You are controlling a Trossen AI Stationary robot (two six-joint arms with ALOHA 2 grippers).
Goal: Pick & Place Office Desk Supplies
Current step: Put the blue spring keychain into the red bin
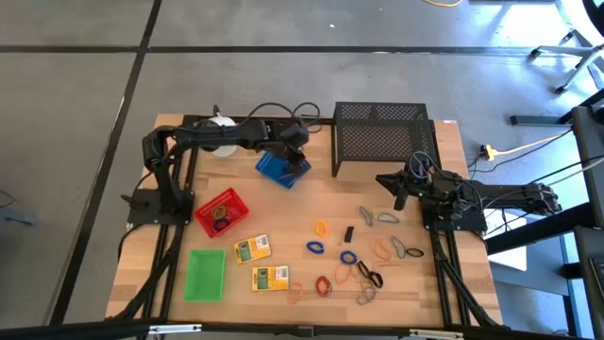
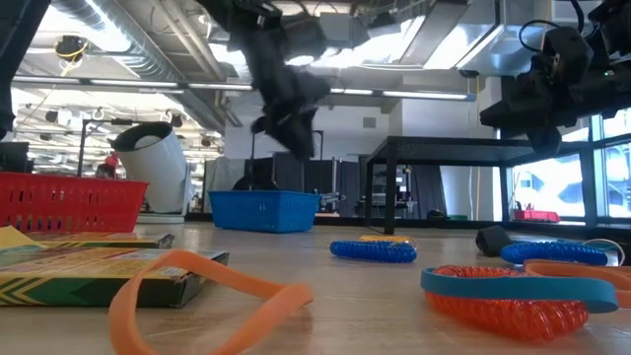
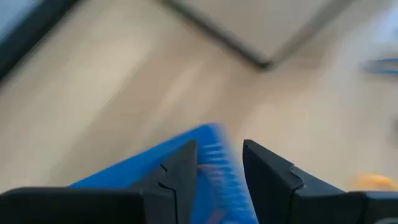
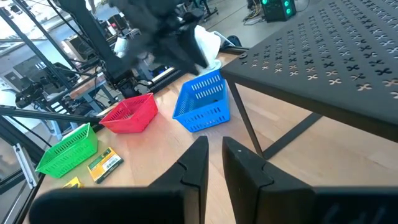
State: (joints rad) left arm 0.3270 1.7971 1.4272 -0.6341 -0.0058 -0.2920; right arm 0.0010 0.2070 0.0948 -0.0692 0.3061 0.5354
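Note:
A blue tray (image 1: pixel 278 171) sits flat on the wooden table near the far edge, left of the black mesh rack (image 1: pixel 382 137). My left gripper (image 3: pixel 219 162) hovers open just above the tray (image 2: pixel 264 210), its fingers slanting down and clear of it. A red tray (image 1: pixel 222 212) holding a few loops, a green tray (image 1: pixel 205 274) and two yellow-green boxes (image 1: pixel 252 248) lie at the near left. Several coloured loops (image 1: pixel 344 257) are scattered over the near right. My right gripper (image 4: pixel 214 155) waits at the right side, slightly open, with nothing between its fingers.
The mesh rack stands on legs at the far middle, close to the blue tray's right. A white round object (image 1: pixel 222 132) sits at the far left behind my left arm. Bare wood lies between the trays and the loops.

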